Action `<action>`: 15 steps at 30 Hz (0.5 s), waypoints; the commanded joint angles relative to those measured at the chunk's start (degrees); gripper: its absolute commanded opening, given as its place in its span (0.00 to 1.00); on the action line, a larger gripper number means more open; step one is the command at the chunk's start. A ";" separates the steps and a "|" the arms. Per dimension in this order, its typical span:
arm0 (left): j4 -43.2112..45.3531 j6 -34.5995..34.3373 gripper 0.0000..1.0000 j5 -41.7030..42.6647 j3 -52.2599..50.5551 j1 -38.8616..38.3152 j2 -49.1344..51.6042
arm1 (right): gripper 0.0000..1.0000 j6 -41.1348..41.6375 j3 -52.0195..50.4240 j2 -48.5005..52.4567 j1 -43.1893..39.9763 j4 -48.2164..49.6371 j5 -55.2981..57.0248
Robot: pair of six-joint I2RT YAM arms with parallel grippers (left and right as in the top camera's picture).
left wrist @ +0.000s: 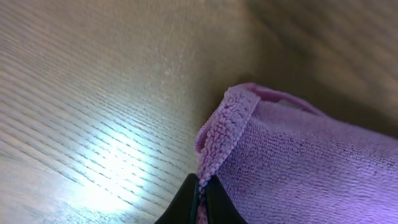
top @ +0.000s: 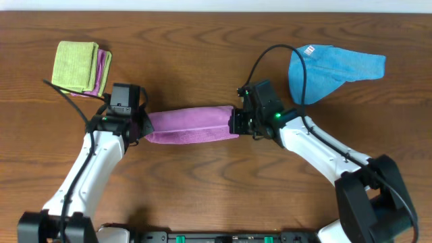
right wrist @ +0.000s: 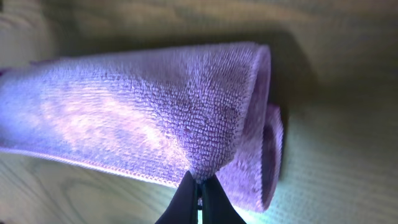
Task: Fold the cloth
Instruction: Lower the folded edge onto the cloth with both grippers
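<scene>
The purple cloth [top: 191, 125] sits near the middle of the wooden table [top: 202, 196], gathered into a long, narrow band. Its long axis runs side to side across the table, one end pointing to the left arm and the other to the right arm. The right end lies a touch farther from the robot's base than the left.

The left gripper [top: 143, 126] has the left end. Seen from its wrist, the black fingertips [left wrist: 191, 198] are pinched together on the hemmed edge of the cloth [left wrist: 298, 162], and the fabric curls up and away from them. The right gripper [top: 235, 121] has the other end. Its wrist view shows the fingertips [right wrist: 186, 198] clenched on a fold of the cloth [right wrist: 143, 124], with the doubled layers rolling over in a rounded loop beside them. A shadow lies under the band, but I cannot tell whether its middle rests on the wood or hangs just above it.

Farther out, a blue cloth [top: 331, 69] lies loose and crumpled toward the far right of the table, and a black cable [top: 260, 61] arcs across its near edge. At the far left, well apart from the band, is a folded green cloth [top: 75, 64] stacked on a folded pink cloth [top: 102, 67].
</scene>
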 commanded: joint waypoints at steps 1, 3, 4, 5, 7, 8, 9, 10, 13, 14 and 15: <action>-0.17 0.61 0.06 -0.48 0.52 0.35 3.48 | 0.01 -0.31 0.68 0.52 1.14 -1.62 2.64; 0.28 0.61 0.06 -0.35 0.52 0.35 5.68 | 0.02 -0.33 0.63 0.52 1.66 -2.64 3.93; 0.74 0.61 0.06 -0.35 0.52 0.35 6.71 | 0.02 -0.33 0.63 0.52 1.79 -3.02 4.87; 1.22 0.63 0.06 -0.31 0.52 0.35 7.28 | 0.01 -0.33 0.63 0.52 1.77 -3.23 5.60; 2.43 0.68 0.06 0.02 0.52 0.35 8.04 | 0.02 -0.35 0.61 0.52 1.77 -3.80 6.47; 2.91 0.68 0.06 0.02 0.52 0.35 8.11 | 0.01 -0.35 0.61 0.72 1.77 -4.46 7.48; 3.15 0.68 0.06 0.02 0.52 0.35 8.11 | 0.02 -0.33 0.61 0.96 1.77 -4.85 7.98; 3.43 0.72 0.06 0.02 0.52 0.35 8.11 | 0.02 -0.31 0.61 1.49 1.77 -5.09 8.46; 4.26 0.90 0.06 0.09 0.52 0.35 8.11 | 0.01 -0.11 0.59 3.93 1.77 -5.07 8.50; 4.48 1.31 0.06 0.24 0.55 0.35 8.11 | 0.02 -0.11 0.59 4.74 1.77 -5.05 8.50; 4.83 1.60 0.06 0.42 0.55 0.35 8.11 | 0.01 -0.11 0.59 5.40 1.77 -5.05 8.50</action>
